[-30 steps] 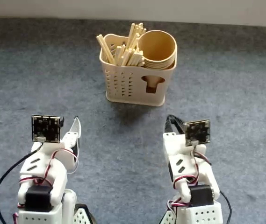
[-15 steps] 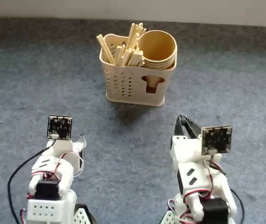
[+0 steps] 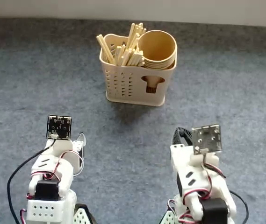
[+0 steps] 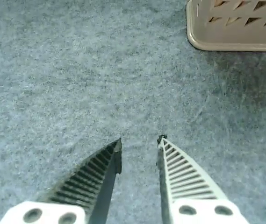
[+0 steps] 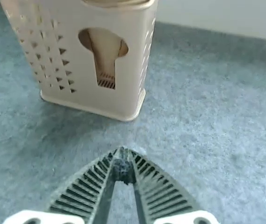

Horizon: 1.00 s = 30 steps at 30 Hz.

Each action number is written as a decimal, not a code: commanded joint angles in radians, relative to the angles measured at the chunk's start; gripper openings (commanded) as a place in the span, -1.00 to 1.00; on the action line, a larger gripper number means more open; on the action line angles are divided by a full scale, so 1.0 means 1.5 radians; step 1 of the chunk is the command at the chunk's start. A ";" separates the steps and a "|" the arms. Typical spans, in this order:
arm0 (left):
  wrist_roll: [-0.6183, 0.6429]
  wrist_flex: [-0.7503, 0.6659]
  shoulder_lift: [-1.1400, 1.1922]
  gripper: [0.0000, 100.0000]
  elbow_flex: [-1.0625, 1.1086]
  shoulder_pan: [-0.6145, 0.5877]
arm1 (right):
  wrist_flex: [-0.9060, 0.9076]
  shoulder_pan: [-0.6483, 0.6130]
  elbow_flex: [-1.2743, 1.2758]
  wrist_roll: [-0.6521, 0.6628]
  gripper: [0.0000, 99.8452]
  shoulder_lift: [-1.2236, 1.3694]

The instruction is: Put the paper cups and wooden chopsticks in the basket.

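Observation:
The cream basket (image 3: 123,79) stands at the far middle of the grey carpet. Several wooden chopsticks (image 3: 123,49) lean in its left half, and stacked paper cups (image 3: 157,49) fill its right half. The basket's near corner (image 4: 231,28) shows in the left wrist view, and its keyhole-cut wall (image 5: 67,56) with a cup behind it in the right wrist view. My left gripper (image 4: 140,141) hangs just above the carpet at the near left, open and holding nothing. At the near right my right gripper (image 5: 122,154) is shut on nothing, well short of the basket.
Grey carpet (image 3: 226,93) covers the whole surface, with a pale wall strip (image 3: 217,11) along the far edge. Both arm bases (image 3: 48,196) sit at the near edge.
Both arms have moved. The left arm came down; the right arm moved sideways and its wrist camera tilted.

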 commanded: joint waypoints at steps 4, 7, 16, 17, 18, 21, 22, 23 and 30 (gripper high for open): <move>-0.001 0.041 -0.005 -0.72 0.014 -0.039 | -0.040 0.008 0.164 0.008 -0.99 0.001; -0.001 0.057 -0.004 -0.72 0.014 -0.060 | -0.040 0.008 0.229 0.007 -0.99 0.001; 0.000 0.081 -0.004 -0.73 0.014 -0.069 | -0.035 0.031 0.307 0.006 -0.99 0.002; 0.000 0.086 -0.004 -0.73 0.014 -0.069 | -0.035 0.047 0.307 0.006 -0.99 0.002; 0.000 0.093 -0.004 -0.73 0.014 -0.069 | -0.035 0.061 0.308 0.006 -0.99 0.002; 0.000 0.127 -0.004 -0.73 0.014 -0.068 | -0.035 0.118 0.308 0.006 -0.99 0.006; 0.000 0.137 -0.004 -0.73 0.014 -0.068 | -0.035 0.144 0.308 0.006 -0.99 0.006; 0.000 0.147 -0.004 -0.73 0.014 -0.068 | -0.034 0.169 0.308 0.006 -0.99 0.007; 0.000 0.215 -0.005 -0.73 0.014 -0.066 | 0.054 0.263 0.308 0.006 -0.99 0.008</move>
